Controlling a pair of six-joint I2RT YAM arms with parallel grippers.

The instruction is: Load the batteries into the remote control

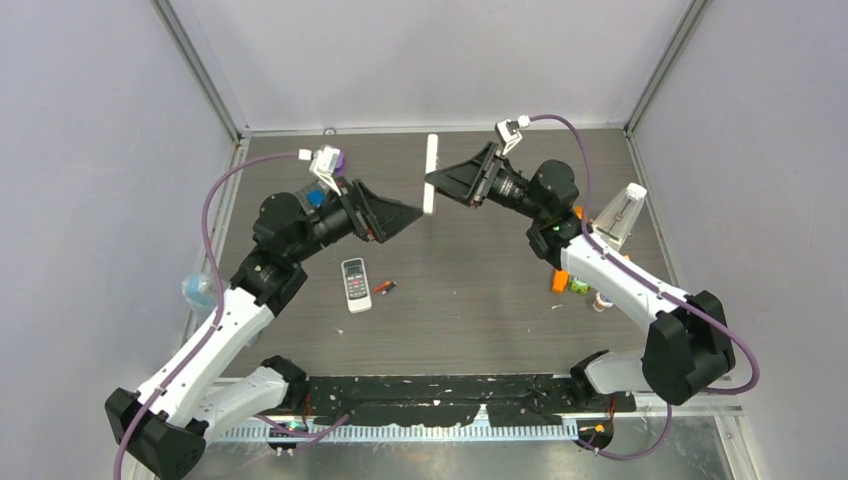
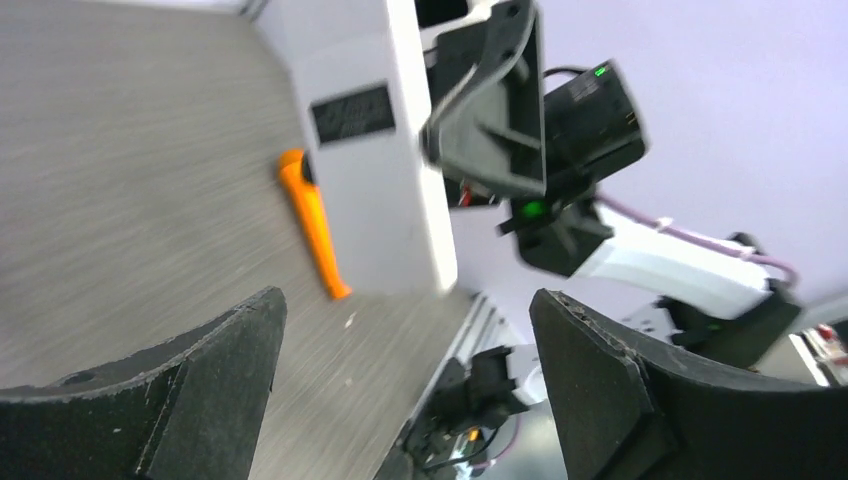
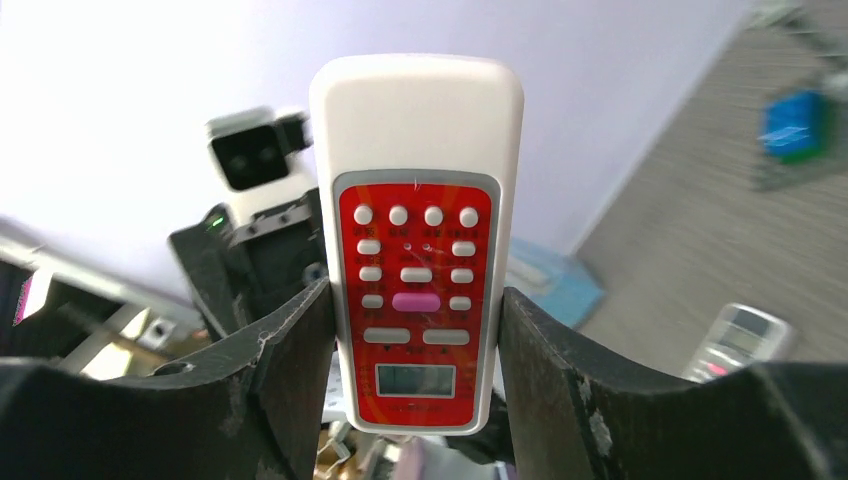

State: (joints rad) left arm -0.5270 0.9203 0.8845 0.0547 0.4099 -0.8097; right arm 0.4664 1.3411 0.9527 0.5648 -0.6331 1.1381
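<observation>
**Remote aloft in right pincer, batteries loose on table**

Far left edge of table (image 1: pixel 470 330): clear rounded container (image 1: pixel 197 290) with a blue tint, half hidden behind the left arm; contents not discernible.

Left pincer (image 1: pixel 420 212): raised over mid-table, pads (image 2: pixel 215 370) spread wide, nothing between them. Tips pointed at the near end of the held remote, close by; contact not discernible.

On the table below, left of centre: second remote (image 1: pixel 355 283), grey-white, lying flat, buttons up. Just beside it to the right: the batteries (image 1: pixel 385 288), a small red-orange and dark cluster lying loose on the wood, outside either remote; count not clear.

Centre, off the table: red-faced remote (image 1: pixel 432 165), white-bodied, held level on its side, back label towards the left wrist camera.

Right pincer (image 1: pixel 430 183): clamped on red-faced remote (image 3: pixel 415 140) across its long edges, one finger against each side at the button panel.

Right side of table: orange tool (image 1: pixel 559 281) lying flat, small green item (image 1: pixel 580 286) beside it. Behind the right arm, clear tapered container (image 1: pixel 620 215) with a white top; contents not discernible.
</observation>
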